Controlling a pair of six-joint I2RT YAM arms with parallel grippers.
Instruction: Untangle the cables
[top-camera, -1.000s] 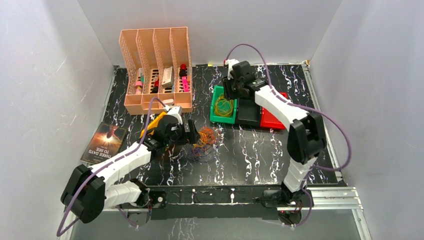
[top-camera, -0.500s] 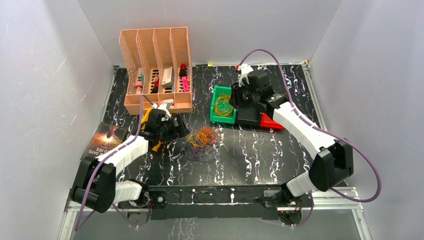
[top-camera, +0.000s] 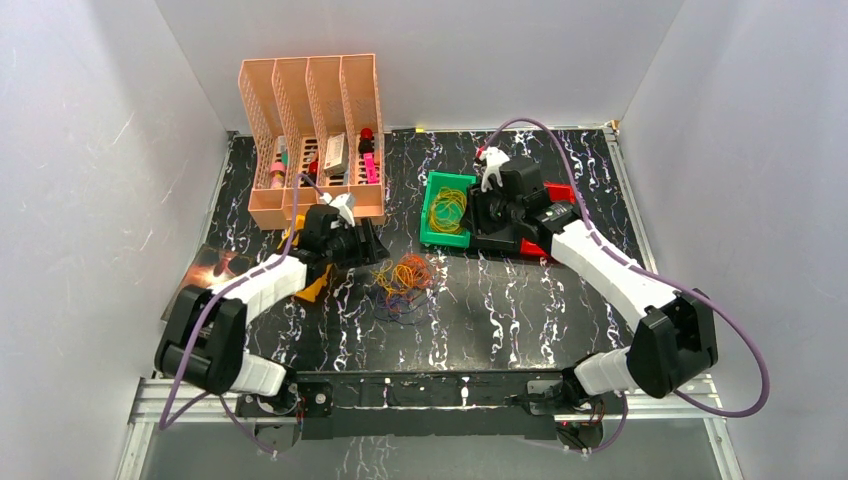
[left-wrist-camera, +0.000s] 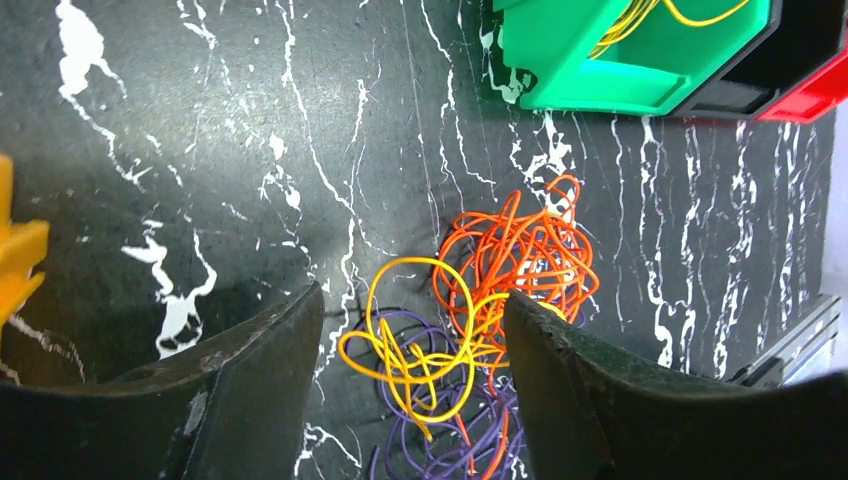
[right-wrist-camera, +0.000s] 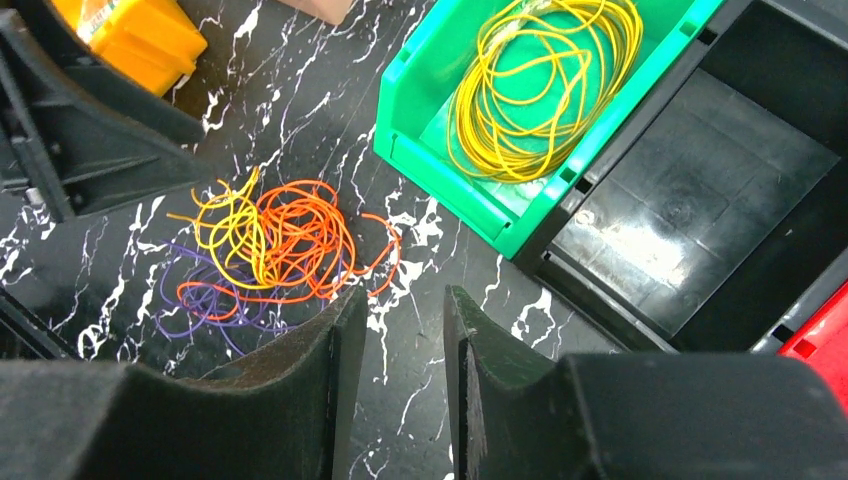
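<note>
A: Where were the cables (top-camera: 400, 283)?

B: Mid-table, one wiry heap w/ orange, yellow & purple loops knotted tog. In the top view it sat at 7 o'c from the green bin (top-camera: 428, 228), apart from it.

A: Claws?

B: L claw (top-camera: 362, 245) was at 10 o'c of the heap, low, jaws apart, nothing btwn them. R claw (top-camera: 480, 212) was at 1 o'c, over the bins, jaws a narrow gap apart. Empty as far as I could see.

A: Which step?

B: My read: sorting by colour. One yellow coil (right-wrist-camera: 540, 90) lay in the green bin already, and the black bin (right-wrist-camera: 700, 200) looked bare. L claw seemed lined up for the next pick.

A: Next move needs what?

B: Prob. a pinch on one strand only. In the L wrist view a yellow loop stuck out at 8 o'c of the orange mass, the easiest catch. Lift slow. R claw may have to pin the rest, else the whole heap comes up.

A: Anything you couldn't make out?

B: Which strands crossed under which. Purple ran off the bottom edge of the L wrist view. Red bin (top-camera: 545, 250) was mostly behind the R arm, contents unseen. In the top view the strands were too fine to tell apart.
</note>
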